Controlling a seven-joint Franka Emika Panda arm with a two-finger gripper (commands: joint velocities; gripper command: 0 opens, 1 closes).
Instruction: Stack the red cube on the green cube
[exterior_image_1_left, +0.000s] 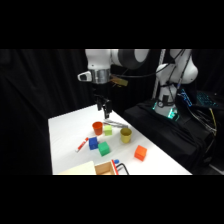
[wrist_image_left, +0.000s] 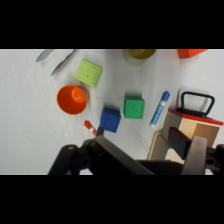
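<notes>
We see a white table (exterior_image_1_left: 65, 135) carrying a red cube (exterior_image_1_left: 140, 153), a green cube (exterior_image_1_left: 104, 148), a blue cube (exterior_image_1_left: 93, 143), a yellow-green cube (exterior_image_1_left: 107, 130), an orange cup (exterior_image_1_left: 97, 127), an olive cup (exterior_image_1_left: 125, 135), metal tongs (exterior_image_1_left: 116, 123) and a blue marker (wrist_image_left: 159, 108).

The room is very dark. Black curtains (exterior_image_1_left: 45, 85) hang behind the bench and along its left side. The bench (exterior_image_1_left: 65, 140) is white and plain, and light falls on its top so it looks bright. To the right of the bench stands a low black stand (exterior_image_1_left: 165, 135) covered in dark cloth. A small teal light (exterior_image_1_left: 172, 114) glows there. Some wires (exterior_image_1_left: 210, 117) run at the far right.
</notes>
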